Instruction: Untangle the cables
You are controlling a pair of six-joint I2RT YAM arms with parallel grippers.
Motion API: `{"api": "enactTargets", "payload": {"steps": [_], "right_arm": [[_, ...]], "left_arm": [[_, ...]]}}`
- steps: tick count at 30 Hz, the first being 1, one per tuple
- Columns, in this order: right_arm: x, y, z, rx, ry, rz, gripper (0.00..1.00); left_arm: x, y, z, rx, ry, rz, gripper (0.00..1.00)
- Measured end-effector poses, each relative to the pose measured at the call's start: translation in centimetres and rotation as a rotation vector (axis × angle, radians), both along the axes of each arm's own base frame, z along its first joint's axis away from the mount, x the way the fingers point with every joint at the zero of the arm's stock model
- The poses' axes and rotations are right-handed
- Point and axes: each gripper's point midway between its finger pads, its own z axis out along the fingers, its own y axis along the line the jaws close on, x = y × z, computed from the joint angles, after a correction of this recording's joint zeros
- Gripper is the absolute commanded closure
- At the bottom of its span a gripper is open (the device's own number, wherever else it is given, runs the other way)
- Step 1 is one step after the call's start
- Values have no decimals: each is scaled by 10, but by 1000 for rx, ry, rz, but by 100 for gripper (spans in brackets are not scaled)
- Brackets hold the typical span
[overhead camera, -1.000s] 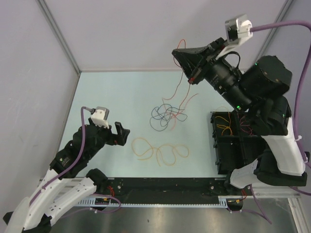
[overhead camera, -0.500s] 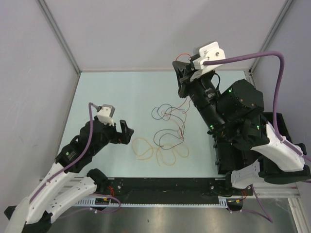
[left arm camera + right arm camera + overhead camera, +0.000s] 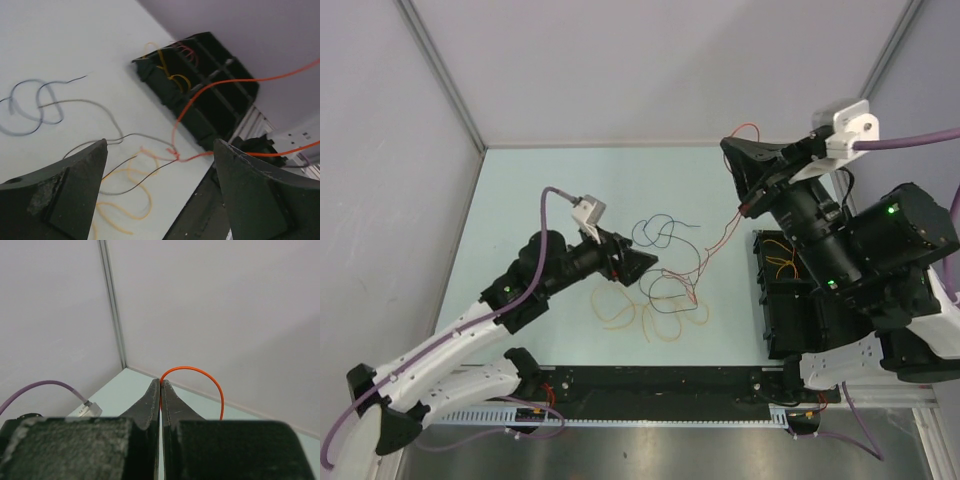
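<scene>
In the top view the left gripper [image 3: 642, 264] lies over the left side of the cables [image 3: 665, 238], so how the dark strands cross beneath it cannot be told; the right arm [image 3: 840, 260] hides much of the black compartment box [image 3: 775, 300] at the table's [image 3: 520, 200] right edge; in the left wrist view the dark blue loops [image 3: 42, 107] are blurred, the red cable [image 3: 235, 80] runs off the right edge, and the orange-yellow cable [image 3: 148, 195] is cut by the bottom edge; in the right wrist view the red cable's loop vanishes behind the right gripper [image 3: 161, 390].
</scene>
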Motion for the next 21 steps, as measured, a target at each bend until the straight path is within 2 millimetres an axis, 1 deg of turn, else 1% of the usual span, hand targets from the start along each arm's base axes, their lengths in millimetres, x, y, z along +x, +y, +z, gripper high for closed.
{"api": "enactTargets", "payload": {"steps": [1, 4, 7, 8, 10, 13, 17, 19, 21], "right_arm": [[-1, -4, 1, 10, 1, 3, 100], [-1, -9, -2, 18, 11, -1, 100], [-3, -8, -3, 25, 20, 8, 100], [-4, -7, -5, 22, 22, 11, 100], [-5, -1, -10, 5, 29, 21, 100], [-8, 4, -16, -8, 39, 37, 100], [-12, 6, -18, -3, 49, 61, 100], [-13, 5, -19, 0, 56, 71, 100], [-15, 4, -21, -1, 61, 81, 100]], "left_arm": [[-7, -12, 5, -18, -16, -42, 1], [-29, -41, 13, -48, -59, -147, 0], [-37, -59, 12, -48, -90, -195, 0], [-35, -63, 10, -41, -96, -197, 0], [-26, -71, 5, -16, -107, -185, 0], [-6, -91, -5, 38, -127, -170, 0], [12, -116, -21, 101, -150, -178, 0], [17, -125, -26, 117, -155, -189, 0], [19, -134, -27, 119, -167, -211, 0]]}}
